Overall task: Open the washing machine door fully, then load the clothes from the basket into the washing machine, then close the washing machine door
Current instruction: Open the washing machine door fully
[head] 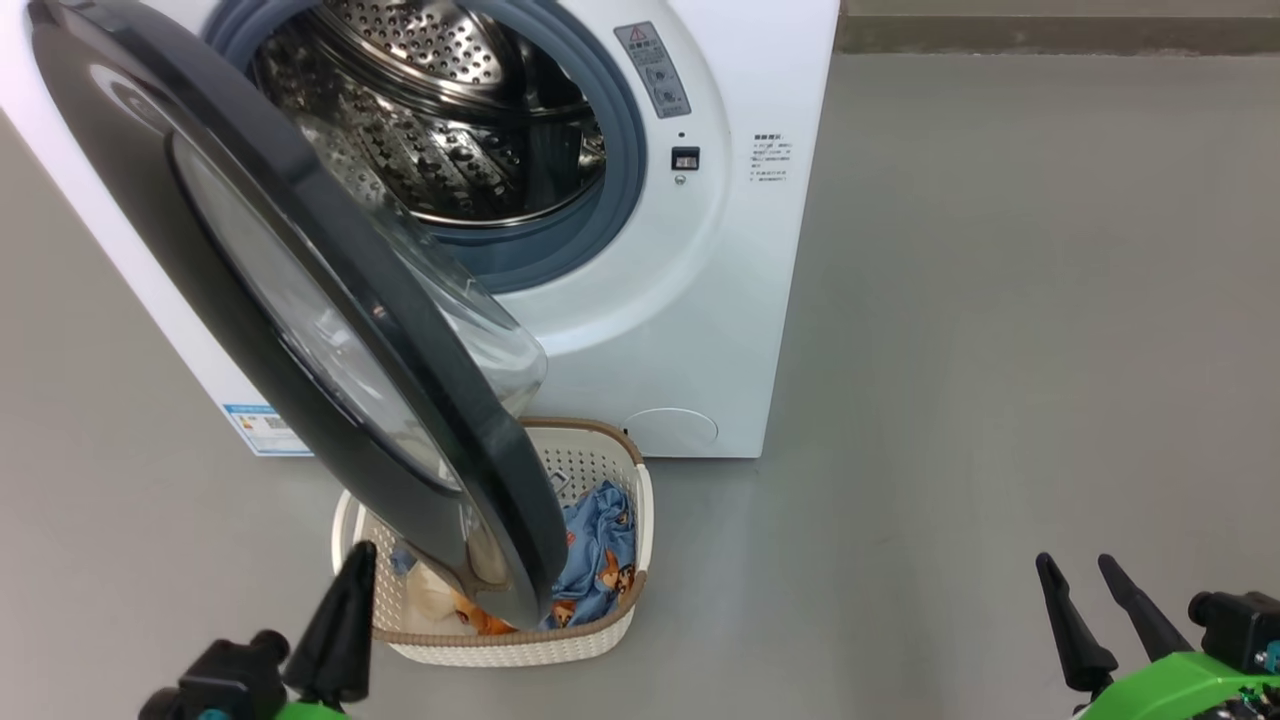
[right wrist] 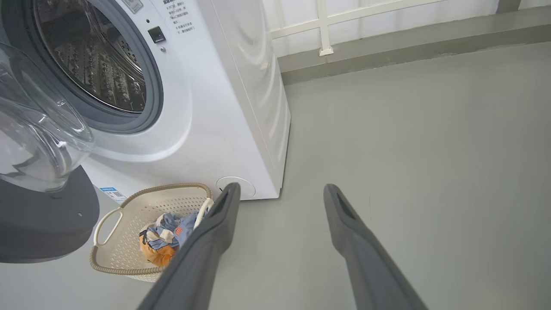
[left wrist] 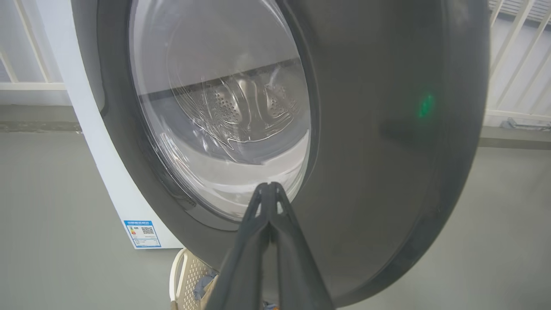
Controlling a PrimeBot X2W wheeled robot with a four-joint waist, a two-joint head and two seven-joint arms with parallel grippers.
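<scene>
L fingers (left wrist: 247, 258): pinched together, empty; nearer arm.
Door: glossy black-rimmed round glass door (left wrist: 379, 150), part-open, outer face dead ahead of L fingers.
R fingers (right wrist: 215, 232): wide, empty, well apart to the right.

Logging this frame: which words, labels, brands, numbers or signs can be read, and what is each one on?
No text reads clearly enough to quote.
Grey warning sticker with a red triangle, on the washing machine front: print too small.
Printed text block, right of the opening: too small.
Blue label sticker with a QR code, at the lower front corner: blurred.
</scene>
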